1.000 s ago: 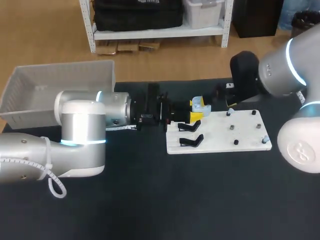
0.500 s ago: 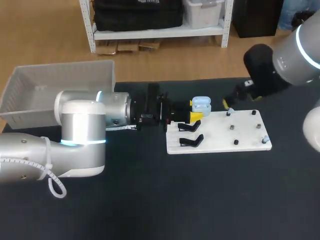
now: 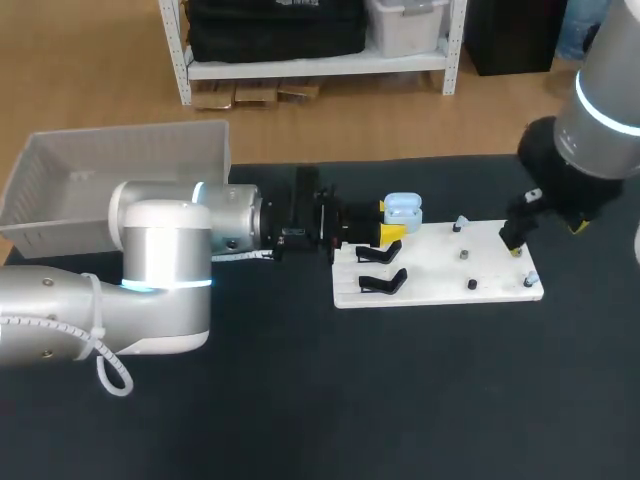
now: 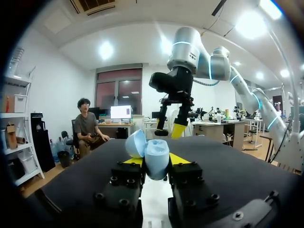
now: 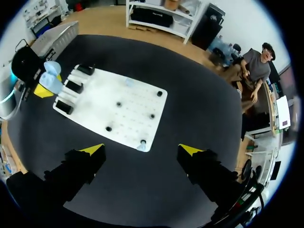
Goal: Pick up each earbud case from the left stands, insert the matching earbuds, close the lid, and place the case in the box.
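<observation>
Black cloth table (image 3: 300, 400): right arm (image 3: 600, 130) is swinging away from the case, now hanging over the white board's (image 3: 430, 265) 3 o'clock end. Box (image 3: 130, 160) is waiting at 10 o'clock. Right gripper (image 5: 141, 149) is spreading wide, carrying nothing. Left gripper (image 4: 152, 159) is clamping the pale blue case (image 4: 151, 154), lid standing open, at the board's 11 o'clock edge. Probably going for the earbud (image 3: 528, 280) at the board's 4 o'clock corner; insertion pending.

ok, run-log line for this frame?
left gripper: shut on earbud case, lid open | right gripper: open, empty, above white board
</observation>
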Controlling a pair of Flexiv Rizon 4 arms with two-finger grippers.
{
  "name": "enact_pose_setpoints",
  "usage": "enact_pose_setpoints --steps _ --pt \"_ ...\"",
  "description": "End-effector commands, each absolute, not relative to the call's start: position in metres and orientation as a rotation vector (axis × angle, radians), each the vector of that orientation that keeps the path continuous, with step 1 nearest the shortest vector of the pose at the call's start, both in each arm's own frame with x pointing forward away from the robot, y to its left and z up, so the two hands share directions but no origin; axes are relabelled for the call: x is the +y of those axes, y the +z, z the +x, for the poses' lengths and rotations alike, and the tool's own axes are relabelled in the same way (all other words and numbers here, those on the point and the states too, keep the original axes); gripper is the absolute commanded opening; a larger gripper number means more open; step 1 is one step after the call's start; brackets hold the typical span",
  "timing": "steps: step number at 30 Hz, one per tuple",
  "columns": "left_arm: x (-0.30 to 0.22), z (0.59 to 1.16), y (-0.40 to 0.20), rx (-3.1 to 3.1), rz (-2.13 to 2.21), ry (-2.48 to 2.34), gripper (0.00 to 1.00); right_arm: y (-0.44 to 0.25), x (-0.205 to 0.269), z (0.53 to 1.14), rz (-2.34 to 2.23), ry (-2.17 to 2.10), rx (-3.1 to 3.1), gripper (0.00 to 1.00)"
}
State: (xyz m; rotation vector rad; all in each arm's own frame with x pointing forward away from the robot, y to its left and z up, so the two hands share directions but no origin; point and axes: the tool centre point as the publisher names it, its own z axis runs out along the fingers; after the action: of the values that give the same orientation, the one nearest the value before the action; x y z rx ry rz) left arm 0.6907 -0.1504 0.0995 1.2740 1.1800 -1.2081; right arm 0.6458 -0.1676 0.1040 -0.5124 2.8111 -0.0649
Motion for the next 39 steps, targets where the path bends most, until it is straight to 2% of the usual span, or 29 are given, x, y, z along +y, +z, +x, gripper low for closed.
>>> enact_pose_setpoints --steps 1,5,7,12,18,21,25,39 --pt "-0.151 0.691 0.099 1.178 1.272 -1.208 0.0 0.09 -0.177 0.633 -0.497 -0.112 2.769 1.0" --pt "-0.151 0.691 0.099 1.178 1.272 -1.208 0.0 0.08 -0.179 0.629 -0.503 -0.109 2.808 1.0" --pt "-0.151 0.691 0.099 1.178 1.272 -1.208 0.0 0.074 -0.179 0.627 -0.506 -0.097 2.826 0.94" --pt "-0.151 0.691 0.099 1.178 1.272 -1.208 0.0 0.067 -0.172 0.623 -0.54 -0.069 2.856 0.9" --pt "-0.151 0.691 0.099 1.178 1.272 -1.208 0.0 0.059 -0.163 0.622 -0.586 -0.06 2.875 0.76" --pt "-0.151 0.691 0.099 1.178 1.272 -1.208 0.0 0.054 -0.162 0.624 -0.598 -0.065 2.874 0.76" --pt "-0.151 0.691 0.099 1.178 1.272 -1.208 0.0 0.046 -0.162 0.63 -0.597 -0.09 2.874 0.65" --pt "-0.151 0.691 0.099 1.178 1.272 -1.208 0.0 0.031 -0.168 0.641 -0.568 -0.184 2.845 0.48"
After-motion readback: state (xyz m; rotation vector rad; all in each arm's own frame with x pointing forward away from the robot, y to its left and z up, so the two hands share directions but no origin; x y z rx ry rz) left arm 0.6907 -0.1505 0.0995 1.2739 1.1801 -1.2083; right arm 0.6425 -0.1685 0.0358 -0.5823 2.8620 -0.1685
